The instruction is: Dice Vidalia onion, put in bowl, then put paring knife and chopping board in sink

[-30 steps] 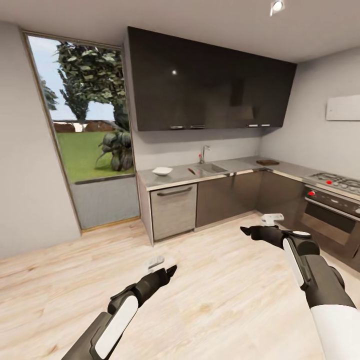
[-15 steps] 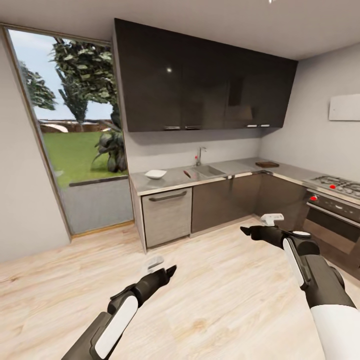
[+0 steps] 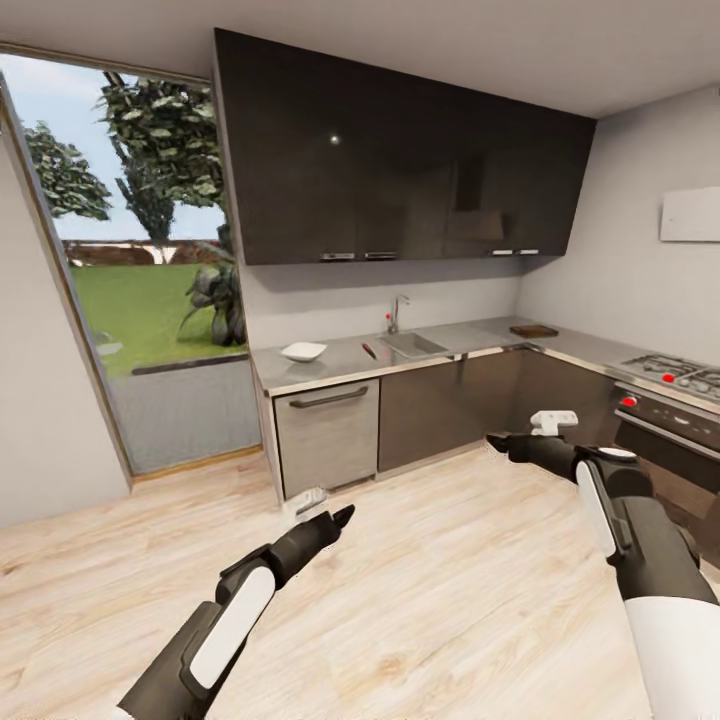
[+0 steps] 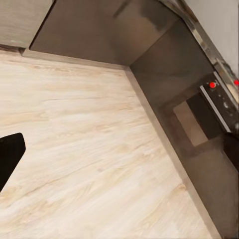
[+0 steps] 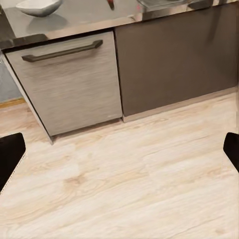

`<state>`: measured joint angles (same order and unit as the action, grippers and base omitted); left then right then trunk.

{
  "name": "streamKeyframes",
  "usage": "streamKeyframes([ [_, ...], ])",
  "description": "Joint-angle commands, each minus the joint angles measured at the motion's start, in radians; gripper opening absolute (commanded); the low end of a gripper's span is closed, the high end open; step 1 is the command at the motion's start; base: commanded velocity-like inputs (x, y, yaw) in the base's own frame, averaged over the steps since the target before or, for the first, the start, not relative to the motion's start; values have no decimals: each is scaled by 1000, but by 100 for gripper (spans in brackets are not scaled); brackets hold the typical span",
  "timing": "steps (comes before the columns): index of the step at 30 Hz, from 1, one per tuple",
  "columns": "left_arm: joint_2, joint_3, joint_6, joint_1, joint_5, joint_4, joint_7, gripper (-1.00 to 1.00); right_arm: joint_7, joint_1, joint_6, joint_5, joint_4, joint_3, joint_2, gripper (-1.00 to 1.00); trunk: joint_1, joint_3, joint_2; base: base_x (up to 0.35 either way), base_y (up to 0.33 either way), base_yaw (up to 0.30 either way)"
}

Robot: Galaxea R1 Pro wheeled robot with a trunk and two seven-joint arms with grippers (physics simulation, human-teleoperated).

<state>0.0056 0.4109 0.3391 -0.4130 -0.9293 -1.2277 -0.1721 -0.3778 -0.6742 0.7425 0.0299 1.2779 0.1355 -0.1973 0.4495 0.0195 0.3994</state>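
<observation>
Camera closer to the kitchen than a second ago; the whole view has shifted, window edge now cut off at left. Both arms held out over the wood floor (image 3: 420, 590), nothing carried.

Left hand (image 3: 325, 522): fingers wide apart, two dark fingertips (image 4: 9, 155) seen from the wrist, one at each edge.

On the worktop (image 3: 330, 372), left to right: white bowl (image 3: 303, 351), then the red-handled paring knife (image 3: 369, 350) just beside the sink (image 3: 412, 344) with its chrome tap (image 3: 396, 312). Onion not discernible in the basin from here. Chopping board (image 3: 534, 330) well apart, on the corner run near the hob (image 3: 680, 372).

Right hand (image 3: 497, 440): fingertips (image 5: 10, 154) wide apart in wrist view, empty.
</observation>
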Motion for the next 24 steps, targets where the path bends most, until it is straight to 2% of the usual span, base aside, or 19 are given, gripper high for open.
streamKeyframes([
  [1,1,2,2,-6,-16,-7,-9,100,-3,-6,6,3,6,1,0,100,1,-1,1,0,0,0],
  [3,1,2,2,-18,-26,-19,-9,100,-3,-17,6,3,18,1,0,100,1,-1,1,0,0,0],
  [9,1,2,2,-37,-26,-52,-9,100,-3,-51,6,3,35,1,0,100,1,-1,1,0,0,0],
  [11,-10,-10,2,-48,-38,-63,-19,100,9,-40,-6,2,24,-10,-8,100,1,-1,1,0,0,0],
  [17,-15,-34,1,-80,-71,-97,-26,100,30,-23,-13,2,-5,-18,-11,100,1,-1,1,0,0,0],
  [18,-16,-35,1,-81,-124,-133,-27,100,30,-22,-13,2,-6,-18,-11,100,1,-1,1,0,0,0],
  [24,-16,-36,1,-82,-127,-133,-27,100,32,-21,-14,2,-8,-19,-11,100,1,-1,1,0,0,0],
])
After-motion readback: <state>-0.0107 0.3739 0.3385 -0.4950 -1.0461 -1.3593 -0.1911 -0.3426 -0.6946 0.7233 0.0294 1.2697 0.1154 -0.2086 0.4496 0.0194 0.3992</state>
